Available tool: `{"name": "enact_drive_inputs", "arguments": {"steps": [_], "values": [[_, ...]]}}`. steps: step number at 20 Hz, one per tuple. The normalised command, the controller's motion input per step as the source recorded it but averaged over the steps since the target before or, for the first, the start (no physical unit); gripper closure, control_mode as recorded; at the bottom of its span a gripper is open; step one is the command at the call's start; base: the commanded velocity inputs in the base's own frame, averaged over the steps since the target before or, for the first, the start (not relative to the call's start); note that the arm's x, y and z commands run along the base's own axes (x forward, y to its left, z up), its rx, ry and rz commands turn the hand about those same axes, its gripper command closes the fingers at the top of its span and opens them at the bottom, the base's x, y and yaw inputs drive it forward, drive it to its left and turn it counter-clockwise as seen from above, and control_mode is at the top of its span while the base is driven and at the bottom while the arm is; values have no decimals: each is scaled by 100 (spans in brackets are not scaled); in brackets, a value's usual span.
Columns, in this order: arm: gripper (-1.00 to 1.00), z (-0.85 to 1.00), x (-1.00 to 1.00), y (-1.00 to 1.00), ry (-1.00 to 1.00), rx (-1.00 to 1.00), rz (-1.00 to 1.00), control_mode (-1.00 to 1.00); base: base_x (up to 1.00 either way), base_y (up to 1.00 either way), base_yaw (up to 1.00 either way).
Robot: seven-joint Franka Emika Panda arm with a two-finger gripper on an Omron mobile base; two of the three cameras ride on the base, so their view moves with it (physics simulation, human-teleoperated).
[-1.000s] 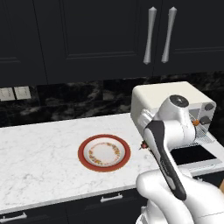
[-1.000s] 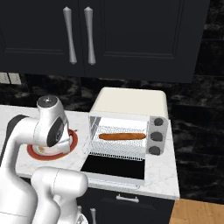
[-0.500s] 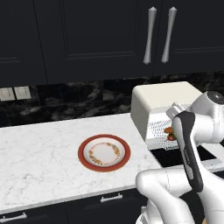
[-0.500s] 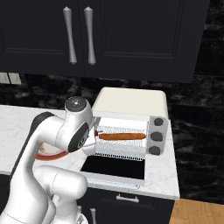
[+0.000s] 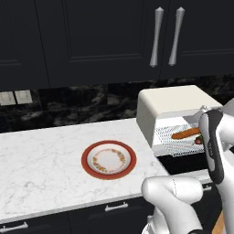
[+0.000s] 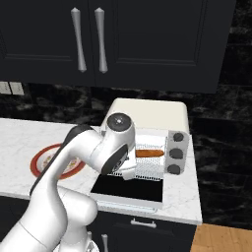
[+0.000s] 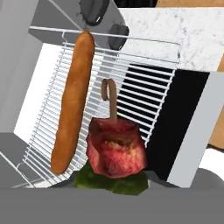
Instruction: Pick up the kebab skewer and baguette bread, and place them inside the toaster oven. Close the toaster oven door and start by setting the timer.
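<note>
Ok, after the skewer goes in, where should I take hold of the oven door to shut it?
By the pale bar handle on the free edge of the door, the edge nearest the robot. The door lies folded down flat in front of the oven, hinged at the oven's base, so coming at the bar from the front, then lifting up and back, looks best.

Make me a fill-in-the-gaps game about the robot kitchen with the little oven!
1. The baguette bread lies on the wire ____ inside the toaster oven.
2. The toaster oven door is ____.
3. The gripper holds the kebab ____.
4. The plate on the counter has a ____ rim.

Missing words: rack; open; skewer; red
</note>
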Motion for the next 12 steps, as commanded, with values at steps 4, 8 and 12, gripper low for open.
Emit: {"name": "enact_drive_inputs", "arguments": {"steps": [4, 8, 12], "values": [[100, -9, 49, -34, 8, 0, 0, -100, 0, 0, 0], [100, -16, 60, -2, 31, 3, -1, -100, 0, 0, 0], [100, -24, 56, -1, 26, 7, -4, -100, 0, 0, 0]]}}
